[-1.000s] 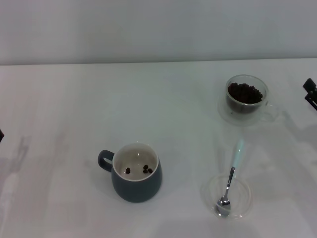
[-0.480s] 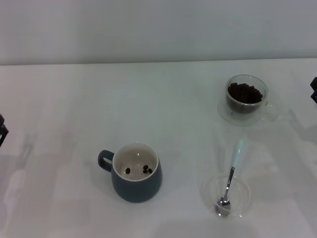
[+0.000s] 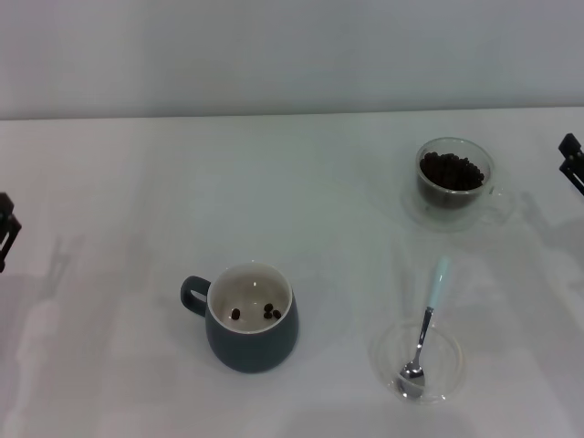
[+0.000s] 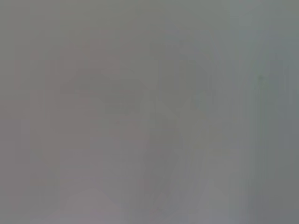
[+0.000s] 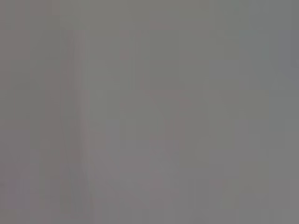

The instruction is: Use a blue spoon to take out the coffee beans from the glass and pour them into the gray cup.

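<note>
In the head view the blue spoon (image 3: 426, 319) lies with its metal bowl in a flat clear dish (image 3: 416, 361) and its pale handle pointing toward the glass. The glass (image 3: 453, 181) stands at the back right with a heap of coffee beans (image 3: 450, 171) in it. The gray cup (image 3: 249, 316) stands front left of centre, handle to the left, with four beans (image 3: 262, 313) inside. My left gripper (image 3: 5, 228) shows only as a dark tip at the left edge. My right gripper (image 3: 572, 161) shows only as a dark tip at the right edge, beside the glass. Both wrist views show nothing but plain grey.
The white table (image 3: 301, 201) ends at a pale wall at the back. The flat clear dish sits near the table's front edge, right of the gray cup.
The left gripper's tip has come further into view at the left edge and sits higher. The right gripper's tip has shifted slightly at the right edge. The spoon, glass and cup have not moved.
</note>
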Controlling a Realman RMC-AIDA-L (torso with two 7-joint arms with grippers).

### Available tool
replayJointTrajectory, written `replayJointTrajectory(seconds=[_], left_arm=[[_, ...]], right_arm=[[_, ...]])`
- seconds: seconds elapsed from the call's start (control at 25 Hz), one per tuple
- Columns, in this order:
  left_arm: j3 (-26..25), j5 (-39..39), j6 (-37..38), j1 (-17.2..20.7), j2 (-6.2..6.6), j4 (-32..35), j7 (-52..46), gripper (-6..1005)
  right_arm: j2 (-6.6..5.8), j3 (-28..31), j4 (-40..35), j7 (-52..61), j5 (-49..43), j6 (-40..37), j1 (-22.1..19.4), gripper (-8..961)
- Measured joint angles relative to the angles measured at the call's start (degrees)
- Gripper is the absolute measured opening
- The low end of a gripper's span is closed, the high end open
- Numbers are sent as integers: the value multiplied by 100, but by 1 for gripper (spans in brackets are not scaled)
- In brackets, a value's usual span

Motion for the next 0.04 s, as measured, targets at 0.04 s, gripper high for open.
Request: replayJointTrajectory(seconds=[0.04], left_arm=[[-10,-1,0,-20,0,0,-1,861]], right_arm=[[0,0,1,1,32,63,39,845]])
